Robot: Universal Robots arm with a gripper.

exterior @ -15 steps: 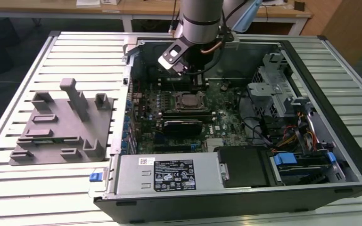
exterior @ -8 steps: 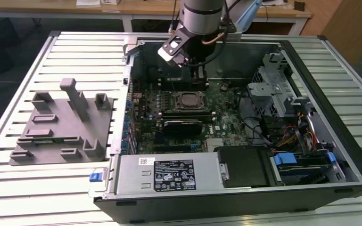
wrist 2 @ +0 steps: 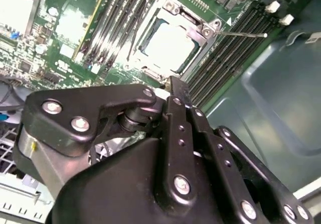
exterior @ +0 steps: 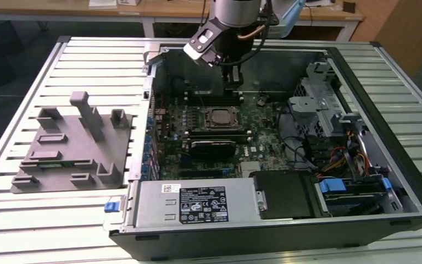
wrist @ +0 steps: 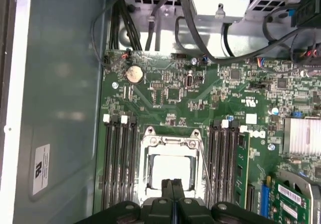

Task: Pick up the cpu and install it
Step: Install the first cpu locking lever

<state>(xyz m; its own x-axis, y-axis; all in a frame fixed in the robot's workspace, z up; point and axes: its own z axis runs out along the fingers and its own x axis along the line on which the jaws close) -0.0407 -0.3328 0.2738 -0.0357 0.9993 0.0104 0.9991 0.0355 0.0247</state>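
- cpu [wrist: 170, 170]: one small flat square chip with a pale silver, smooth metal top. It is seated inside the socket [wrist: 149, 146] and lies flat. It also shows in the exterior view [exterior: 219, 117] and the second wrist view [wrist 2: 168, 43].
- Socket: one square bright-metal load frame with screw heads at its corners, closed around the cpu's edges.
- gripper [wrist: 173, 183]: black, jointed, with bolted links. Its two fingers [wrist: 165, 191] are pressed together with a hairline seam between them and nothing pinched. In both wrist views the tips sit over the socket's near edge [wrist 2: 173, 82]. In the exterior view the gripper [exterior: 232, 85] hangs above the board, just beyond the socket and clear of it.
- memory slots [wrist: 118, 169]: long, black and ribbed, in two banks, one on each side of the socket, with white latches at their ends.
- motherboard [wrist: 165, 103]: one green board, densely populated, carrying the socket near its middle.
- coin cell [wrist: 134, 73]: one round shiny disc, well apart from the socket.
- heatsink [wrist: 300, 133]: one pale finned block, past one memory bank from the socket.
- computer case [exterior: 284, 63]: one open grey-walled steel box enclosing the socket.
- fixture [exterior: 72, 146]: one matte grey block with upright posts, outside the case on the slatted metal table [exterior: 35, 220].
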